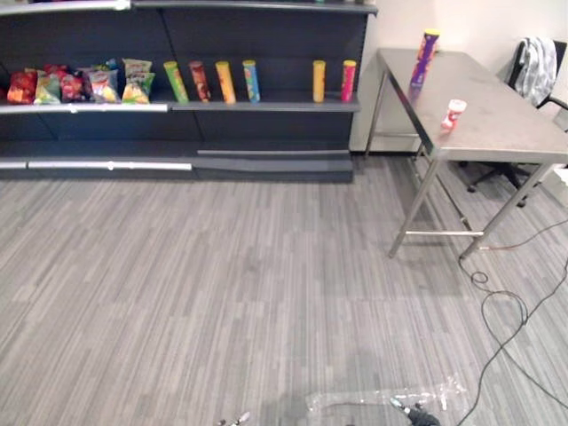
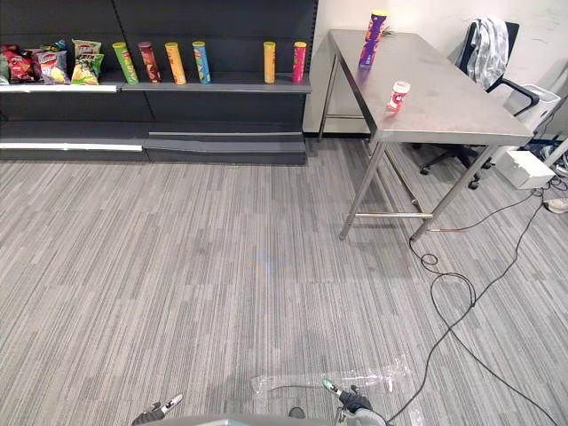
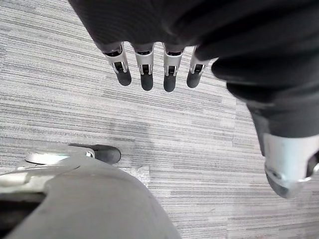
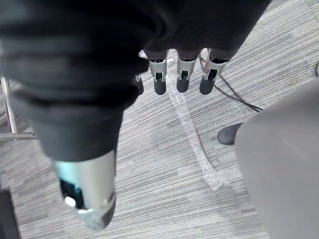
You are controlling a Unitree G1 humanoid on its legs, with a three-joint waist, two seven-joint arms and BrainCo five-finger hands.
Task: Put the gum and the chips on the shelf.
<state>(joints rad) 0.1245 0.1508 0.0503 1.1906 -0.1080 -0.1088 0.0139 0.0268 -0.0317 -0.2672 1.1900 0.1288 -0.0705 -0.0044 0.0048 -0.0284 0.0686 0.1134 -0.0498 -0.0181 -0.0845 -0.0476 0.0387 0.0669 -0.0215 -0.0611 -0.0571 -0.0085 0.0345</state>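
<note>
- Chips can [image 1: 425, 57]: tall purple cylinder, upright on the steel table [image 1: 506, 129]; print illegible.
- Gum tub [image 1: 453, 114]: small, red-and-white, same tabletop, apart from the can.
- Left hand [image 3: 146, 69], right hand [image 4: 182, 74]: fingers straight, empty, over striped grey carpet [image 1: 266, 293].

Mock shop in an office room: dark shelf [image 1: 266, 106] stocked with snack bags [image 1: 71, 85] and tubes [image 1: 226, 82]; steel desk [image 1: 497, 115], office chair [image 2: 510, 84], grey carpet [image 1: 222, 293].

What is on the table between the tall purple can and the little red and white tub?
Nothing: the metal table is bare between the purple chips can and the gum tub, as both eye views show.
</note>
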